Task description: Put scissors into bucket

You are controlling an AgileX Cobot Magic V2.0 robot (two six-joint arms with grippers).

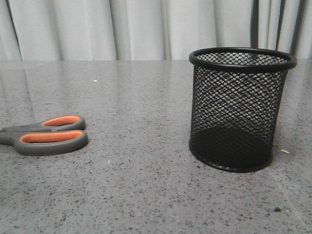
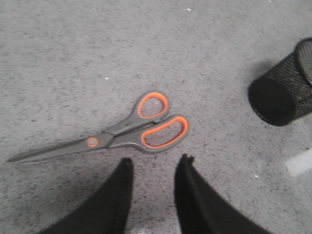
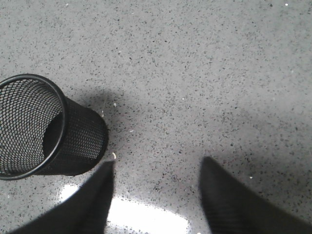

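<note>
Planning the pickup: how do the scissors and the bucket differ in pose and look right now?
The scissors lie flat on the table, blades closed; the bucket stands upright, mouth open. The scissors have grey handles with orange lining; the bucket is all-black wire mesh. Both rest untouched on the speckled grey table.

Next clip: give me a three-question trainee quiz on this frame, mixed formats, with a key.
1. True or false: the scissors already stand inside the bucket.
2. Which gripper hangs above the scissors? A) left gripper B) right gripper
3. Fill in: the bucket stands ____ on the table, and it looks empty.

Key:
1. False. They lie flat on the table, blades closed, apart from the bucket.
2. A. Both grippers are open and hold nothing.
3. Upright.
</note>
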